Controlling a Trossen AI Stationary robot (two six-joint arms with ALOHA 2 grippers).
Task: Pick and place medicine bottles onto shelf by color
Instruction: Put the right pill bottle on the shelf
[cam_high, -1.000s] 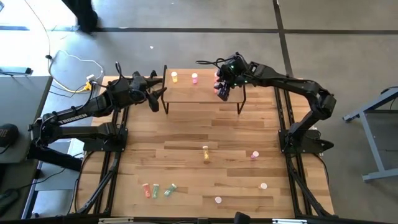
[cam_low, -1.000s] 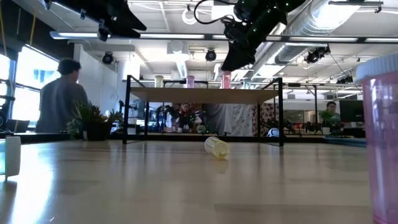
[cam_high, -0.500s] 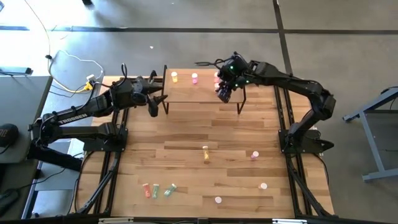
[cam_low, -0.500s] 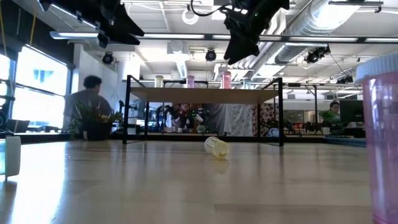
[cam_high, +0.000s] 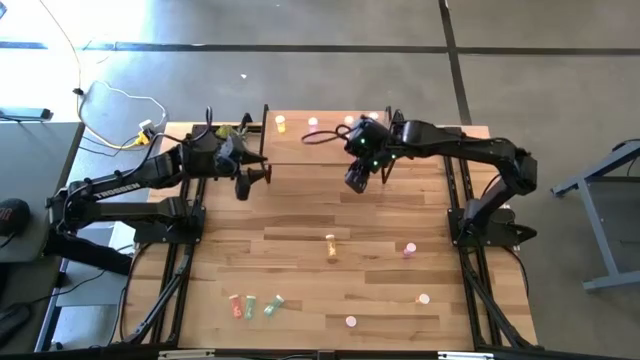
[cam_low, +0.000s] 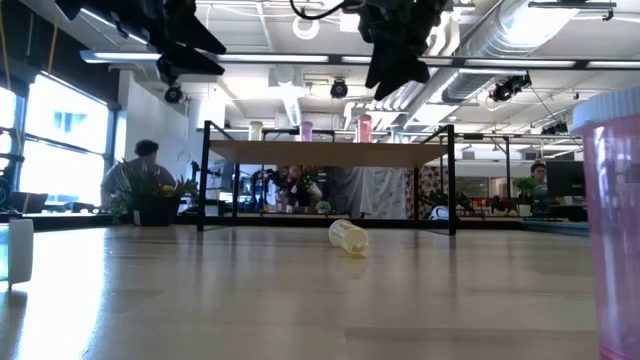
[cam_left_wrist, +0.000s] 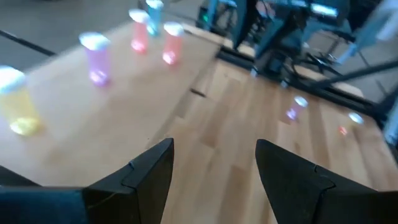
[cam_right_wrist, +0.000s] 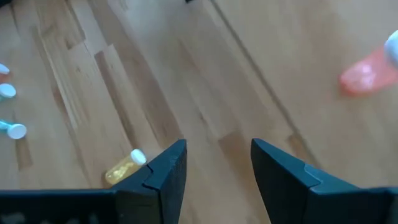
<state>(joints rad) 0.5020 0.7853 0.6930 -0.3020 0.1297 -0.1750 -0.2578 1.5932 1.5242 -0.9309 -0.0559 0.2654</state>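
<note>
The shelf (cam_high: 318, 150) stands at the table's far middle, and several medicine bottles stand upright on its top, a yellow one (cam_high: 280, 123) and pink ones (cam_high: 313, 123) among them. More bottles are on the table. A yellow one (cam_high: 331, 245) lies on its side at the middle, and a pink one (cam_high: 409, 249) is to its right. My left gripper (cam_high: 255, 178) hovers open and empty by the shelf's left end. My right gripper (cam_high: 356, 182) hangs open and empty above the shelf's near right part, high over the table (cam_low: 395, 55).
Three bottles (cam_high: 252, 305) lie together near the front left, and two pink ones (cam_high: 424, 298) are at the front right. In the low view a pink bottle (cam_low: 612, 220) stands very close at the right. People are in the room behind the table.
My right gripper has drawn back from over the shelf's far right end toward the table's near edge, rolling and tipping further down as it went. My left gripper has turned at the wrist beside the shelf's left end. Both stay open. A person behind has walked on.
</note>
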